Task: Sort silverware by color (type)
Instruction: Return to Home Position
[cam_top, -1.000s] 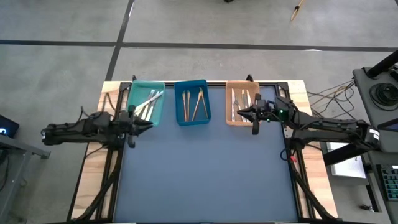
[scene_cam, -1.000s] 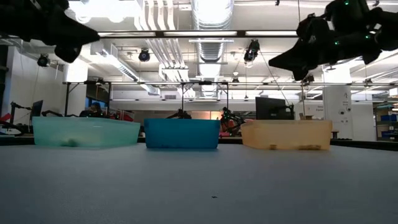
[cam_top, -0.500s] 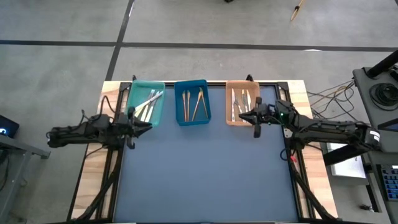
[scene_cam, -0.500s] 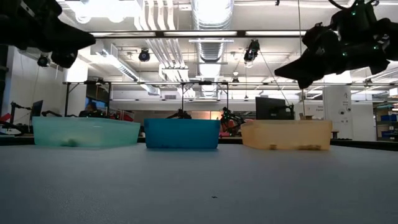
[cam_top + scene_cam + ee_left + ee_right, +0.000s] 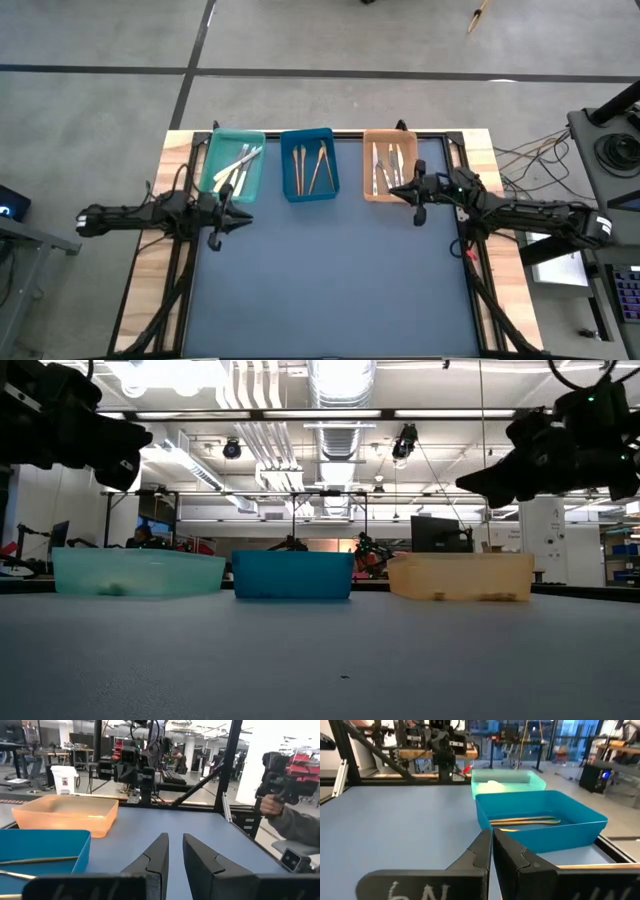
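Observation:
The silverware lies sorted in three trays along the table's far edge. Cream-handled pieces (image 5: 238, 165) are in the teal tray (image 5: 214, 170), wooden ones (image 5: 312, 168) in the blue tray (image 5: 290, 175), and silver ones (image 5: 388, 165) in the orange tray (image 5: 369, 175). My left gripper (image 5: 243, 218) hovers level over the mat, just near of the teal tray. Its fingers (image 5: 160, 852) stand a narrow gap apart with nothing between them. My right gripper (image 5: 393, 192) hovers level at the orange tray's near edge, shut and empty (image 5: 491, 834).
The blue mat (image 5: 330, 280) spreads from the trays to the near edge. In the left wrist view a person's hand (image 5: 270, 805) holds a dark device beyond the table's right side. Black frame posts (image 5: 227, 765) stand at the table's edges.
Both grippers have sunk toward the table while staying clear above it. My left gripper has shifted a little toward the near edge. My right gripper has drawn back toward the table's right and near edges, away from the orange tray. The silverware has not moved.

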